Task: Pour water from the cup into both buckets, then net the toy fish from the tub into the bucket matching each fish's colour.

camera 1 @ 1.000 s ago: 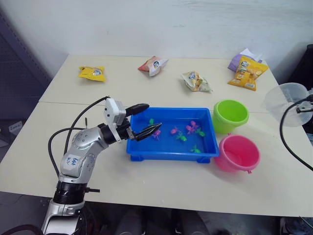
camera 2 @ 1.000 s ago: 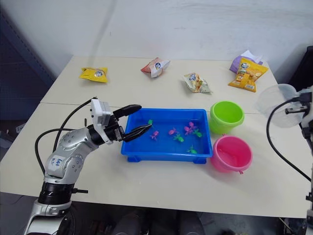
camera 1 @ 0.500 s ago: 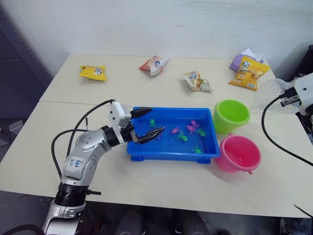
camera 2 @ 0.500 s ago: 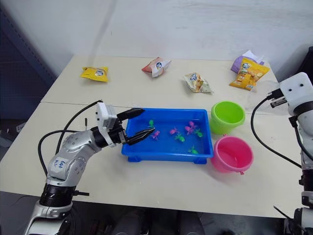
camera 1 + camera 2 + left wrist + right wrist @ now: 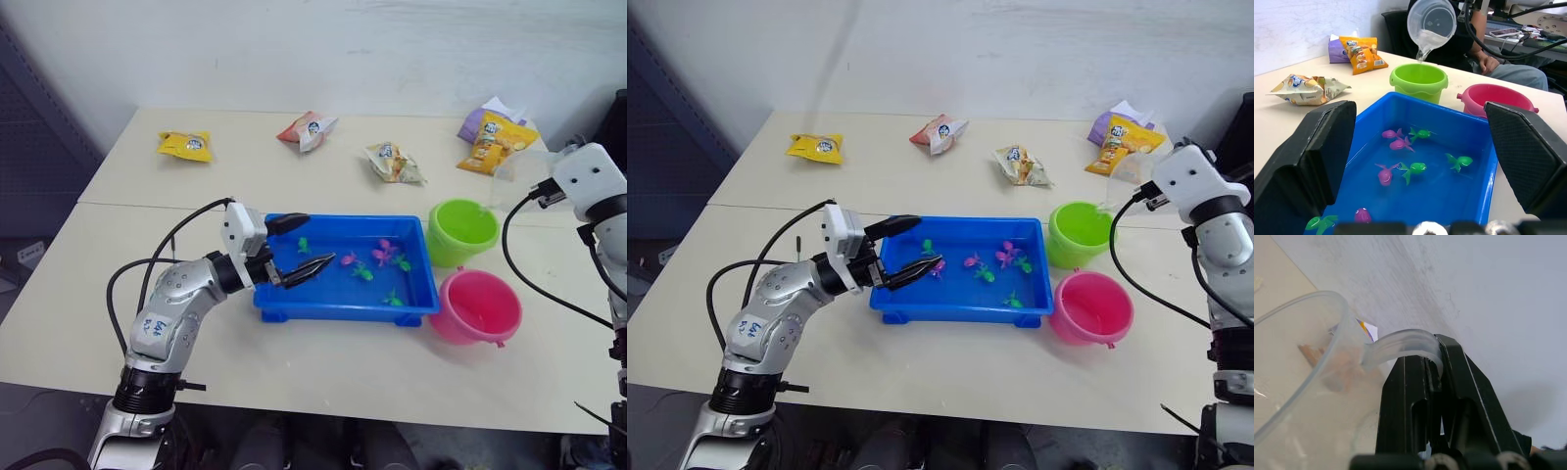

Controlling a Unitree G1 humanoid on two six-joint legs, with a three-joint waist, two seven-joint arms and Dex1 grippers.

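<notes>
The clear cup [image 5: 1432,22] hangs tilted over the lime green bucket [image 5: 460,230], and a thin stream of water runs from its spout into that bucket. My right gripper [image 5: 1422,357] is shut on the cup's handle [image 5: 1400,342]. The pink bucket [image 5: 478,305] stands just in front of the green one. Both buckets are right of the blue tub [image 5: 343,311]. Several small pink and green toy fish [image 5: 363,269] lie in the tub's water. My left gripper [image 5: 318,239] is open above the tub's left end, with nothing between its fingers.
Snack packets lie along the table's far side: a yellow one [image 5: 185,146], a red-and-white one [image 5: 308,130], a pale one [image 5: 393,163], and an orange one on a purple pack [image 5: 495,137]. A seated person [image 5: 1488,58] shows beyond the table's right side in the left wrist view.
My right arm has swung the cup in from the far right to above the green bucket and tipped it, and water now pours. My left gripper has shifted slightly further over the tub's end.
</notes>
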